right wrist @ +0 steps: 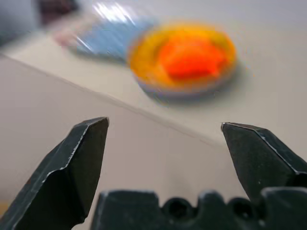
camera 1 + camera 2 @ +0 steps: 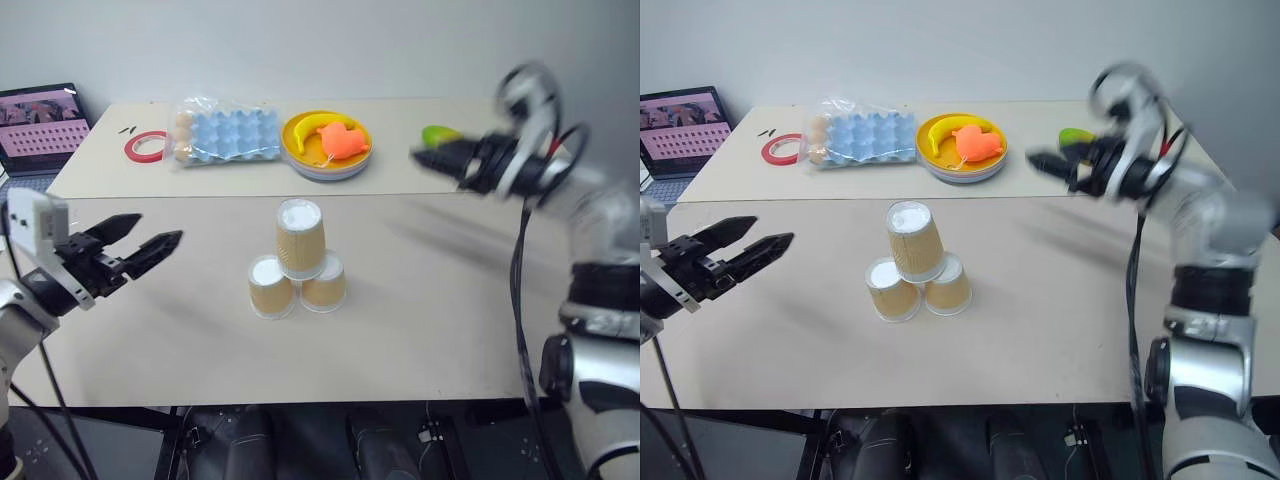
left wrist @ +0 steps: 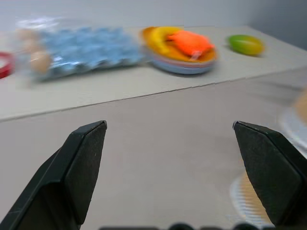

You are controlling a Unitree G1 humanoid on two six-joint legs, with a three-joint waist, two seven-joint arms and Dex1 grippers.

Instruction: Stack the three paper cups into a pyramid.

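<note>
Already your three paper cups [image 2: 296, 262] stand upside down as a pyramid at the middle of the table [image 2: 450, 320]: two touching on the surface, the third resting on top, leaning slightly. Your left gripper [image 2: 150, 243] hovers well to the stack's left, fingers spread and empty, pointing toward it. Your right gripper [image 2: 432, 157] sits farther off to the right and behind, near the yellow plate [image 2: 296, 135], also parted and holding nothing. Judging by this, your left arm is nearer for any nudge to the top cup.
</note>
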